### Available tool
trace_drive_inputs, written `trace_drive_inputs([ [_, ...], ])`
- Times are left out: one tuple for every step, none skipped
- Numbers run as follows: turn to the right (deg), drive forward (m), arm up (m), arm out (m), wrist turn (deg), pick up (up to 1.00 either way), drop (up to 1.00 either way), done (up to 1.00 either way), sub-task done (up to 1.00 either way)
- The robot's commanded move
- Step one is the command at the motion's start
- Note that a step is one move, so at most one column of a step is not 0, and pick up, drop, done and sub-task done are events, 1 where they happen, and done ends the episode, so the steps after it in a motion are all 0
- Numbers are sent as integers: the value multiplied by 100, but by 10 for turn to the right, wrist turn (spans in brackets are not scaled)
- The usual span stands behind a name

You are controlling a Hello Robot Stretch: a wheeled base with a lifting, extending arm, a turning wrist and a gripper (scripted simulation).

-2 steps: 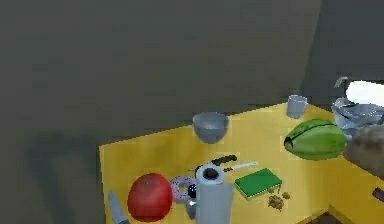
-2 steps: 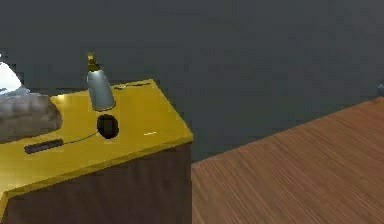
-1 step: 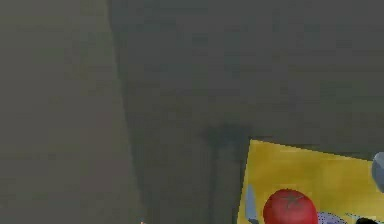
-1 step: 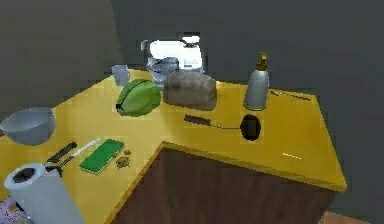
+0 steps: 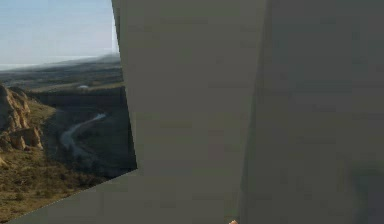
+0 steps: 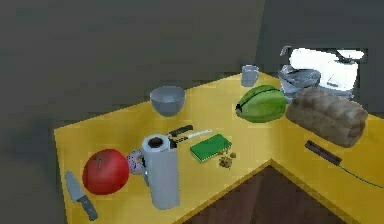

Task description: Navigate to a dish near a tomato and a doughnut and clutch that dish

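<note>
Near yellow counter's point(image 6: 120, 130) back edge, a grey bowl point(image 6: 167, 98), well apart from red tomato point(image 6: 104, 171) near front edge. Cannot tell end effector's grip.

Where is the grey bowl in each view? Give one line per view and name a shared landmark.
Arm side view: the bowl stands on the yellow counter, upper middle, up and right of the tomato.
Forward view: a grey wall close ahead, with a landscape at the left.
Shared landmark: probably the grey wall, which also rises behind the counter in the arm side view.
</note>
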Motion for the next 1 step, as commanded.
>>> trace_drive_inputs([
  [0,0,50,0,0,0,0,0,0],
])
